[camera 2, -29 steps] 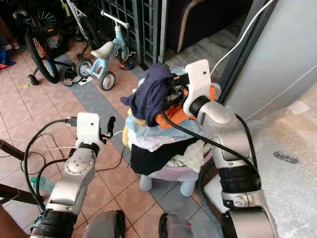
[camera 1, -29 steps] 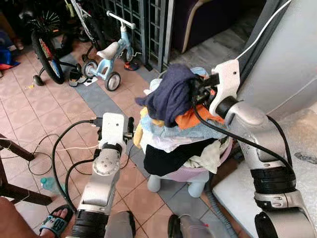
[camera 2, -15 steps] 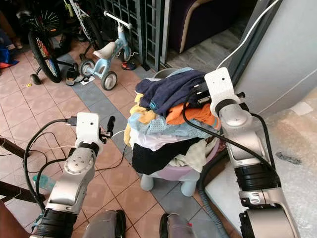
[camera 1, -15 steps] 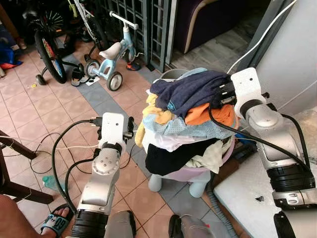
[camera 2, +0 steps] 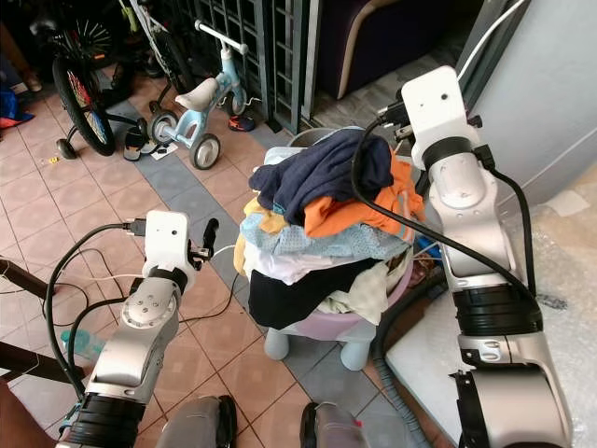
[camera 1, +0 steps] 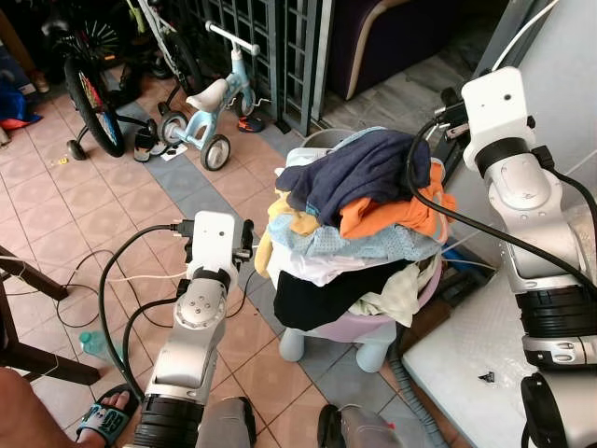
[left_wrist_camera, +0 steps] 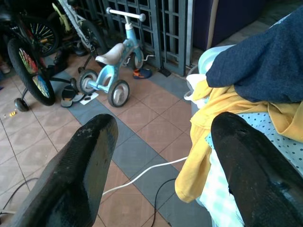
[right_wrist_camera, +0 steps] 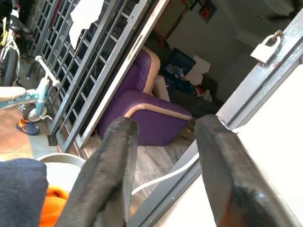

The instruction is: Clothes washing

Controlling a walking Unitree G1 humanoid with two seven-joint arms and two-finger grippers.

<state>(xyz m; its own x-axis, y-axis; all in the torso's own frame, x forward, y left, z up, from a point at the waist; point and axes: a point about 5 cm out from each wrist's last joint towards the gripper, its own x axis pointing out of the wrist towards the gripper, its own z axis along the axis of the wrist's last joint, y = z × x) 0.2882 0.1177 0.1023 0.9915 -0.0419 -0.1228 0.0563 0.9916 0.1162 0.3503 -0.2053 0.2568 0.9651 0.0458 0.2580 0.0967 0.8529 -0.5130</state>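
A heap of clothes fills a lilac basket [camera 1: 371, 329] in front of me. A navy garment [camera 1: 364, 175] lies draped on top, over an orange one [camera 1: 396, 213], a yellow one [camera 1: 280, 222] and a pale blue dotted one [camera 1: 347, 245]. My right gripper [right_wrist_camera: 165, 127] is open and empty, raised above and to the right of the heap, clear of the navy garment. My left gripper [left_wrist_camera: 163, 127] is also open and empty, held low just left of the heap, close to the hanging yellow cloth [left_wrist_camera: 201, 156].
A blue tricycle [camera 1: 210, 107], a bicycle [camera 1: 89, 89] and a metal gate [camera 1: 270, 37] stand beyond the tiled floor. Cables [camera 1: 112, 280] trail on the tiles at left. A person's sandalled foot [camera 1: 103, 415] is at lower left. A white appliance [camera 1: 560, 56] is at right.
My right gripper, which held the navy garment lifted over the heap, lowered it onto the top, let go and rose to the right. The left arm has not moved.
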